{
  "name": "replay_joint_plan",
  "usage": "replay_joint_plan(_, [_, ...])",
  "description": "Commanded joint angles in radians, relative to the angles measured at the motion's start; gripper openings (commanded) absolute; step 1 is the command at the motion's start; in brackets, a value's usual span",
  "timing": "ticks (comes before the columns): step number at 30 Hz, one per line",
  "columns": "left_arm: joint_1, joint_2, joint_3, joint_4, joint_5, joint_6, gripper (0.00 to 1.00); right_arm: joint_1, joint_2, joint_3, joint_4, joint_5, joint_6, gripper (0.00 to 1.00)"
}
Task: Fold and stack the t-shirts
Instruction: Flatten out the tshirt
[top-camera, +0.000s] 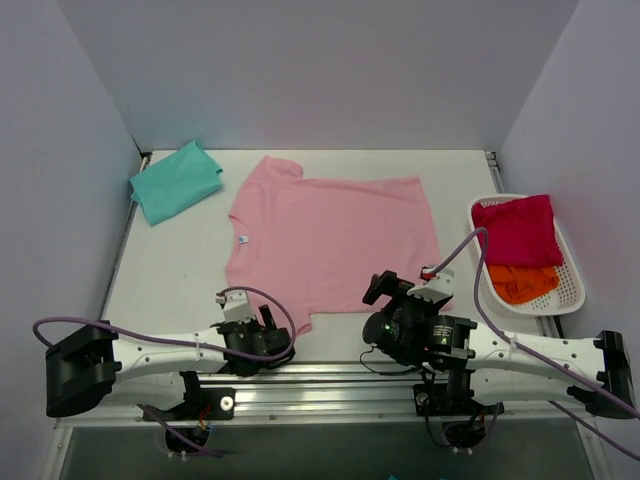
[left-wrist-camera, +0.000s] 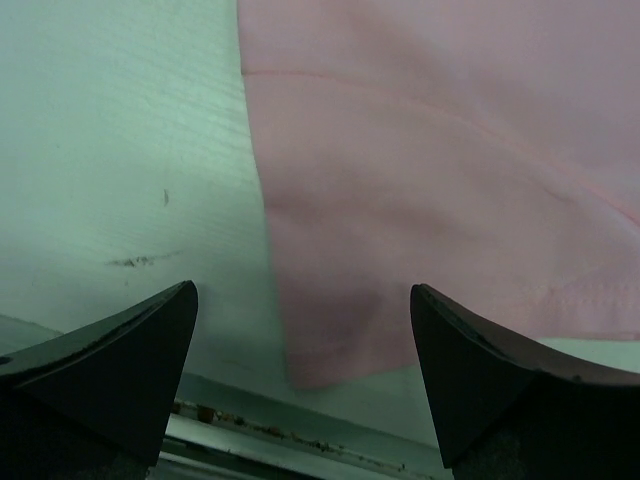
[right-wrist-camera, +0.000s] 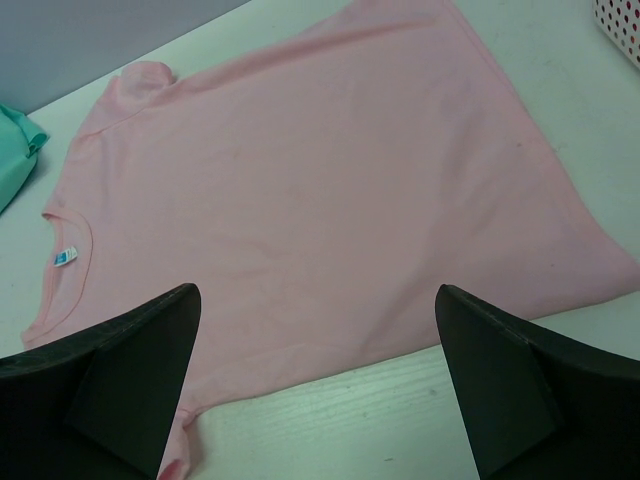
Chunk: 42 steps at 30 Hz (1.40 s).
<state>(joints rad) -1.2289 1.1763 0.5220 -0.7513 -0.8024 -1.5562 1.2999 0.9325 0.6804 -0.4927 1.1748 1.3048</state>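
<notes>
Pink shirt (top-camera: 330, 240) flat on counter (top-camera: 170, 270). Left gripper (left-wrist-camera: 303, 300) over its near sleeve, right gripper (right-wrist-camera: 315, 295) at its near side; both jaws released, empty. Pinch edges low, probably both layers.

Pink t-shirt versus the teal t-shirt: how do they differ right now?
1. The pink t-shirt lies spread out flat. The teal t-shirt is folded into a compact bundle.
2. The pink one fills the middle of the table, while the teal one sits at the far left corner.
3. The pink one shows its sleeves and a neck tag. The teal one shows neither.
Shared: both are plain single-colour cloth resting on the table.
</notes>
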Motion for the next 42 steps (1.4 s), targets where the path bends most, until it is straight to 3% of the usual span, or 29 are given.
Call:
replay_joint_plan(1, [-0.079,0.071,0.074,-0.140,-0.035,-0.241,0.96,-0.019,-0.017,0.034,-0.053,0.062,0.004,1.00])
replay_joint_plan(4, [-0.101,0.082,0.047,-0.094,-0.043,-0.262,1.00,-0.028,0.000,0.034,-0.044,0.059,0.001,1.00])
replay_joint_plan(14, [-0.101,0.092,-0.030,0.088,-0.024,-0.240,0.72,-0.057,0.037,0.053,-0.061,0.051,0.005,1.00])
replay_joint_plan(17, [-0.103,0.111,-0.036,0.102,-0.020,-0.240,0.60,-0.067,0.040,0.059,-0.063,0.048,0.001,1.00])
replay_joint_plan(19, [-0.103,0.111,-0.042,0.110,-0.020,-0.242,0.46,-0.071,0.046,0.064,-0.066,0.046,-0.001,1.00])
replay_joint_plan(23, [-0.103,0.105,-0.060,0.130,-0.024,-0.239,0.28,-0.094,0.055,0.059,-0.049,0.023,-0.034,1.00])
replay_joint_plan(25, [-0.101,0.103,-0.068,0.139,-0.034,-0.239,0.21,-0.152,0.060,0.042,0.064,-0.025,-0.132,1.00])
replay_joint_plan(26, [-0.101,0.105,-0.070,0.145,-0.041,-0.237,0.17,-0.192,0.063,0.016,0.183,-0.137,-0.259,1.00])
replay_joint_plan(29, [-0.090,0.109,-0.051,0.150,-0.084,-0.199,0.09,-0.397,0.058,-0.063,0.387,-0.373,-0.392,1.00])
replay_joint_plan(30, [-0.068,0.112,-0.044,0.152,-0.093,-0.171,0.07,-0.503,0.051,-0.082,0.417,-0.524,-0.429,1.00])
replay_joint_plan(32, [-0.034,0.111,-0.030,0.190,-0.106,-0.121,0.03,-0.580,0.048,-0.104,0.424,-0.610,-0.435,1.00])
replay_joint_plan(35, [0.064,0.085,-0.068,0.352,-0.074,0.040,0.02,-0.640,0.046,-0.119,0.353,-0.592,-0.377,1.00])
replay_joint_plan(38, [0.187,0.049,-0.108,0.533,-0.012,0.215,0.02,-0.772,0.037,-0.185,0.412,-0.739,-0.371,1.00])
replay_joint_plan(42, [0.291,0.042,-0.122,0.635,0.032,0.364,0.02,-0.954,0.089,-0.268,0.483,-0.938,-0.380,1.00])
